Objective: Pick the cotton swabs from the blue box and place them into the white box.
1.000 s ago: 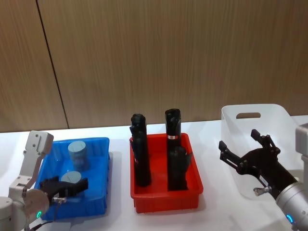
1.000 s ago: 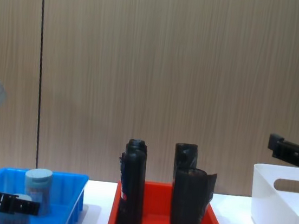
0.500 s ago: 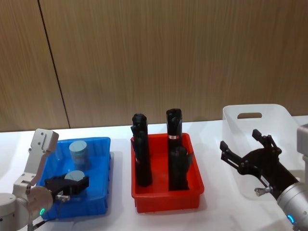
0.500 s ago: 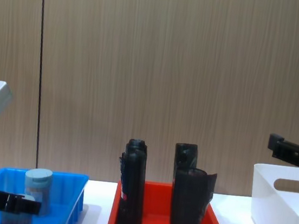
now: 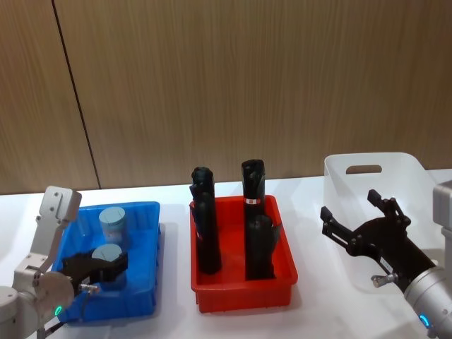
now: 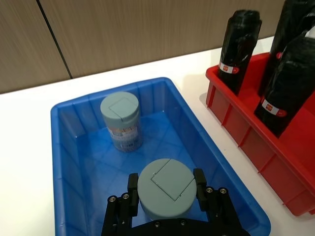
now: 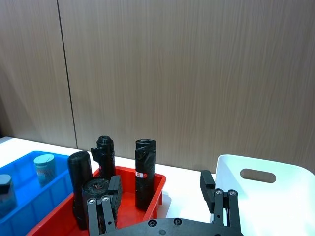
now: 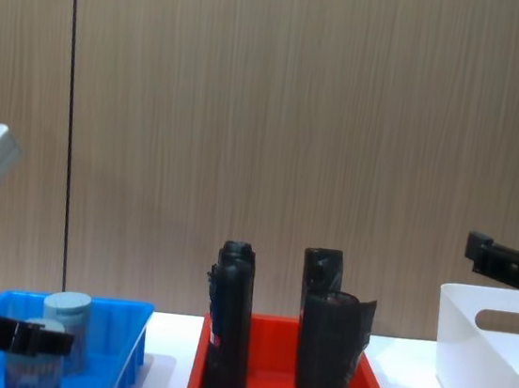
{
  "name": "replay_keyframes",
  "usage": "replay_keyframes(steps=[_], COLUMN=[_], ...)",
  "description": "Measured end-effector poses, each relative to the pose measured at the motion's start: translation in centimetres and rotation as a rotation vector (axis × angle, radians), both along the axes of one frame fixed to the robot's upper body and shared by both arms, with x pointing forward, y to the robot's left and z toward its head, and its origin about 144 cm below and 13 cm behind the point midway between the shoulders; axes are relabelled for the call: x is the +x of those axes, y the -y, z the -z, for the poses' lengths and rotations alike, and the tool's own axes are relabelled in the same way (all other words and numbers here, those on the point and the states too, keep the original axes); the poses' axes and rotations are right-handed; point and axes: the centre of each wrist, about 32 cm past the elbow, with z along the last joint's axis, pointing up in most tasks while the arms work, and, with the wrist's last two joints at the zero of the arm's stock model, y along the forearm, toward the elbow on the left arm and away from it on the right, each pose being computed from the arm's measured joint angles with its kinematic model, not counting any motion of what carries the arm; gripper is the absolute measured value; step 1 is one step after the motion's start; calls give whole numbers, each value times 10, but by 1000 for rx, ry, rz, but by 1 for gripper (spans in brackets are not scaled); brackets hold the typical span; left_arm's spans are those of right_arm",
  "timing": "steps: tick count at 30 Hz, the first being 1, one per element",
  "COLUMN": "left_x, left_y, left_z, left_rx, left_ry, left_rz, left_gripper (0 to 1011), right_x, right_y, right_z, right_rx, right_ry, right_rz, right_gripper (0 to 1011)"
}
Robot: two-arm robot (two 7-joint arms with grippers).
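Two cotton swabs jars with pale blue lids are in the blue box at the table's left. My left gripper is shut on the nearer jar, one finger on each side of its lid, and holds it slightly above the box floor. The second jar stands upright behind it, near the back wall. The white box sits at the far right. My right gripper hovers open in front of it, with nothing between its fingers.
A red tray with several tall black rolls stands in the middle, between the blue box and the white box. A wooden wall runs behind the white table. Bare tabletop lies in front of the tray.
My left gripper has risen a little with the nearer jar in it, so the jar stands higher in the blue box. The right arm has not moved.
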Motion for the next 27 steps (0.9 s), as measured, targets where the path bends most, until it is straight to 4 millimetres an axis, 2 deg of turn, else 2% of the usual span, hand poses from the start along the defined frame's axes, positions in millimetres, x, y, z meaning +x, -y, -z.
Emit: replay_keyframes(steps=[12, 27], left_x=[-15, -29], left_y=[-3, -20], left_z=[-19, -55], left_rx=[41, 76], left_ry=[126, 280], left_rz=[40, 214], left_gripper=[671, 671], right_x=[0, 0], right_y=[0, 0], right_z=[0, 0], right_rx=[0, 0], right_ry=[0, 0], right_rz=[0, 0], right_gripper=[1002, 1002])
